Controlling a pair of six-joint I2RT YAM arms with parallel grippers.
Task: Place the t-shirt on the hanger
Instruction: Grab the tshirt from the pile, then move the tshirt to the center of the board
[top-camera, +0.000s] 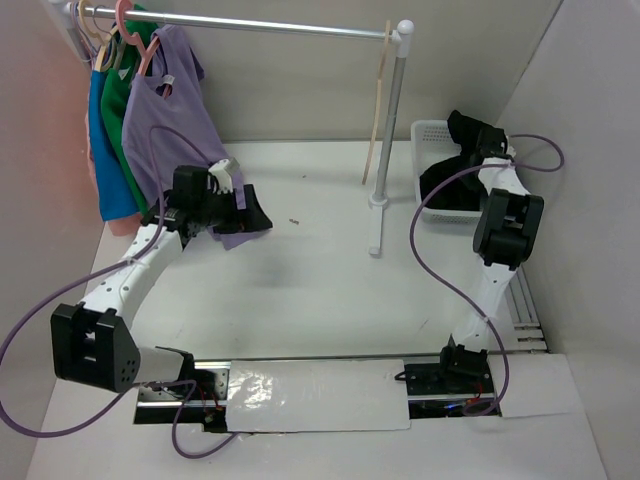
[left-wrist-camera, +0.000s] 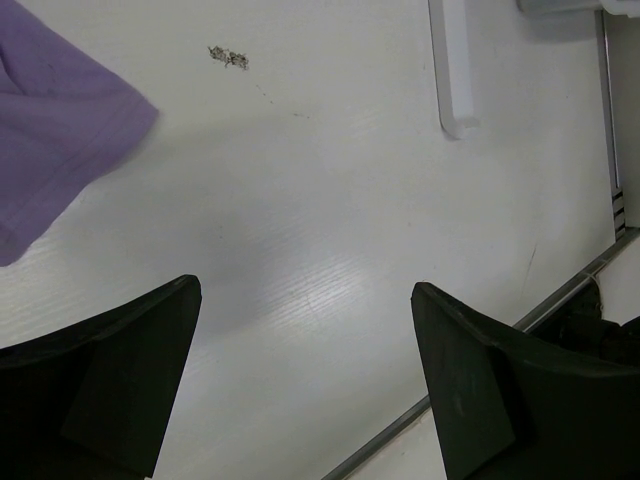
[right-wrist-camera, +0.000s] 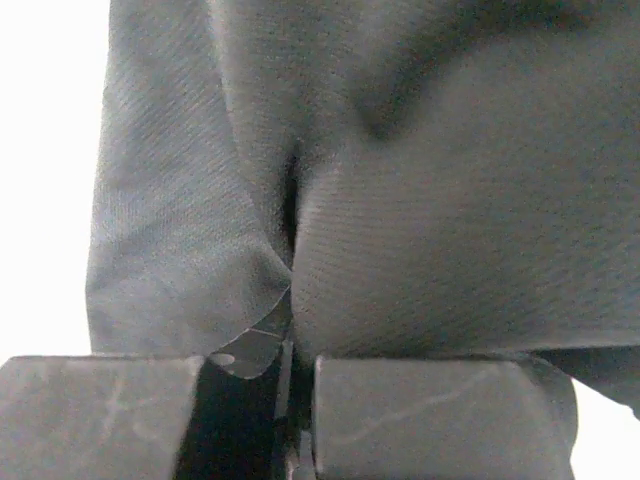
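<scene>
The black t-shirt (top-camera: 440, 185) lies bunched in a white basket (top-camera: 428, 130) at the right back of the table. My right gripper (top-camera: 463, 140) reaches down into that basket. In the right wrist view it (right-wrist-camera: 295, 365) is shut on a fold of the t-shirt (right-wrist-camera: 420, 200), whose dark cloth fills the frame. The thin beige hanger (top-camera: 379, 100) hangs edge-on from the right end of the rail. My left gripper (top-camera: 255, 212) hovers over the table at the left, wide open (left-wrist-camera: 305, 290) with only bare table between its fingers.
A clothes rail (top-camera: 270, 25) spans the back, and its white post (top-camera: 385, 150) stands beside the basket. A lilac top (top-camera: 170, 120) hangs at the left end with green and blue garments on pink hangers (top-camera: 130, 30). Its hem (left-wrist-camera: 50, 150) lies near my left gripper.
</scene>
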